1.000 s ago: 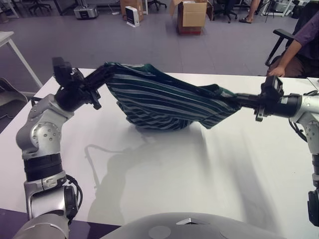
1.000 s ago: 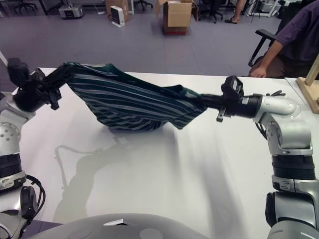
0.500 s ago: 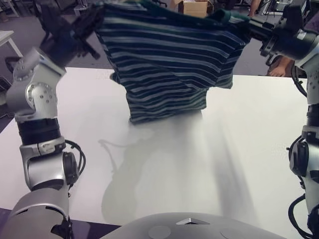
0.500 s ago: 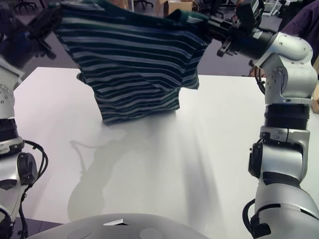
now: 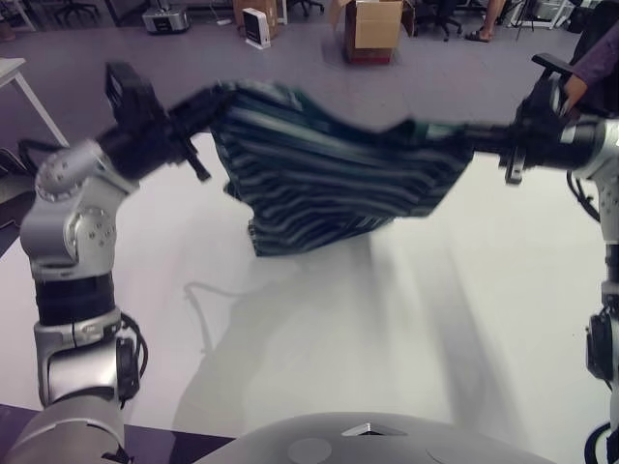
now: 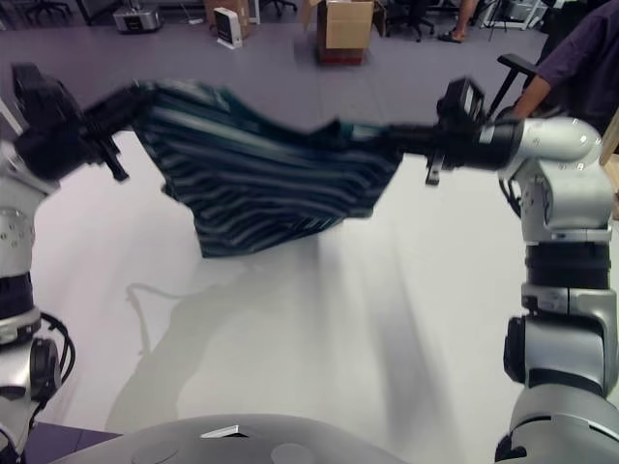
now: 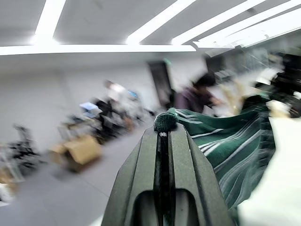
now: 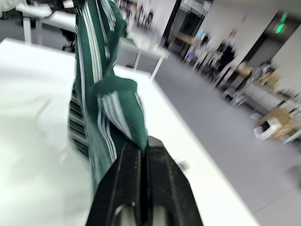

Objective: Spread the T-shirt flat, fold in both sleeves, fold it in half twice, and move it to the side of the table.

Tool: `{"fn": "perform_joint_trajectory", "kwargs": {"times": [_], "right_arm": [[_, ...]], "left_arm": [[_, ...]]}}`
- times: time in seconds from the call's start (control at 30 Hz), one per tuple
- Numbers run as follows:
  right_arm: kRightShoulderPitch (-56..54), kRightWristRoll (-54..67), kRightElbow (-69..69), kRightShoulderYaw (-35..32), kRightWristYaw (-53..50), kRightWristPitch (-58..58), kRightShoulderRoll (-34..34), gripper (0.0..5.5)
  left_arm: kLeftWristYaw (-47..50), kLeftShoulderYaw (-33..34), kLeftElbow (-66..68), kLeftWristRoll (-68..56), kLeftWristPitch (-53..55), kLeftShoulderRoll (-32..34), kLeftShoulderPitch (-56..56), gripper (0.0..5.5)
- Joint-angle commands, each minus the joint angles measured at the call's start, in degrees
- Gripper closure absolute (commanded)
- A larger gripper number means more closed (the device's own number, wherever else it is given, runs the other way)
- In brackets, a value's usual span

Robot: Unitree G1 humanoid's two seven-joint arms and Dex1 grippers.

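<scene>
Green cloth, dark with thin pale stripes: the T-shirt (image 5: 334,184) hangs in the air above the far half of the white table (image 5: 435,329), strung between the two arms. The left gripper (image 5: 211,101) has the shirt's upper left end. Its fingers are pressed together with no gap, and in the left wrist view a small roll of green fabric sits pinched right at the tips. The right gripper (image 5: 466,140) has the opposite end and is likewise clamped tight. In the right wrist view a twisted fold of striped cloth rises straight out of the seam between its two fingers. Both grippers are well above the tabletop, the left one a little higher than the right. The top edge of the shirt runs between them with a slight sag near the middle. The body of the shirt drapes down from that edge, loose and creased, bunched rather than spread. One sleeve or corner droops below the right gripper. The lowest hem hangs nearer the left arm's side, low over the table surface. I cannot tell whether it touches the table or clears it, since the cloth is blurred there. A cardboard box (image 5: 375,29) stands on the floor beyond the table.
</scene>
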Motion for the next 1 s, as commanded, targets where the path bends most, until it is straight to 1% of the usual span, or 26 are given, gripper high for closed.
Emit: {"fn": "perform_joint_trajectory", "kwargs": {"times": [0.03,0.07,0.13,0.23,0.3,0.37,0.43,0.5,0.53,0.57,0.63,0.7,0.77,0.83,0.9,0.93,0.97,1.0], "right_arm": [[14.5,-1.0,-10.0,1.8,1.9,1.1,-3.8,5.5],[17.3,-1.7,-11.3,2.3,1.8,0.8,-4.2,5.5],[21.0,-3.8,-12.3,3.8,2.0,-0.8,-5.0,5.5],[26.9,-8.5,-12.2,7.6,5.0,-5.5,-8.0,5.5],[31.3,-11.5,-11.2,9.4,7.4,-9.5,-10.9,5.5],[34.9,-13.4,-10.0,10.3,8.8,-12.3,-13.0,5.5],[37.9,-16.1,-8.9,11.6,8.5,-15.6,-13.9,5.5],[39.7,-17.9,-9.1,12.6,7.1,-17.2,-13.4,5.5],[39.9,-18.2,-9.4,12.7,6.4,-17.3,-12.9,5.19],[40.1,-17.6,-10.3,12.6,6.3,-16.3,-12.8,5.07],[40.2,-14.2,-12.4,11.0,7.1,-13.7,-13.2,4.65],[40.3,-9.4,-14.9,8.6,9.3,-9.9,-14.8,4.3],[38.8,-4.1,-16.5,6.0,12.5,-5.8,-16.8,3.9],[33.4,-0.6,-15.2,4.4,12.9,-2.4,-16.3,3.62],[28.4,-0.7,-12.3,4.5,10.4,-1.4,-13.7,3.29],[26.2,-2.4,-10.1,5.3,7.9,-2.3,-11.6,3.01],[23.9,-6.0,-6.8,7.3,4.1,-4.3,-8.7,2.79],[22.5,-9.1,-3.9,9.3,0.8,-5.9,-6.0,2.76]], "left_arm": [[-2.0,-6.3,-18.4,-2.1,4.2,1.9,21.3,5.48],[-2.5,-8.3,-21.7,-1.5,4.6,2.6,25.3,5.48],[-3.4,-11.7,-24.2,1.3,4.2,4.0,30.8,5.48],[-4.3,-18.2,-22.1,10.6,-0.4,6.5,36.4,5.48],[-4.3,-20.2,-20.1,14.8,-3.4,7.3,39.2,5.48],[-4.0,-20.8,-16.4,18.4,-7.2,7.9,42.5,5.48],[-3.6,-22.1,-15.8,20.5,-9.5,7.9,46.4,5.48],[-4.1,-24.6,-18.1,21.2,-9.7,8.2,49.2,5.48],[-4.5,-25.9,-19.4,21.2,-9.3,8.6,50.2,5.17],[-4.8,-26.8,-20.6,21.4,-8.7,9.4,51.2,5.05],[-6.3,-27.3,-22.7,21.4,-7.9,12.4,53.5,4.65],[-8.9,-25.8,-24.6,19.2,-6.5,16.1,55.6,4.34],[-12.3,-22.7,-26.1,15.3,-4.4,20.1,57.0,4.0],[-14.7,-18.0,-24.8,12.8,-3.4,22.9,55.1,3.75],[-15.4,-12.4,-22.8,7.7,-1.2,23.5,49.8,3.47],[-15.6,-9.7,-22.2,4.4,0.3,23.4,47.1,3.22],[-15.6,-6.8,-21.4,-0.6,2.3,23.1,43.1,3.01],[-14.6,-5.2,-19.5,-4.2,3.8,21.9,37.8,2.88]]}}
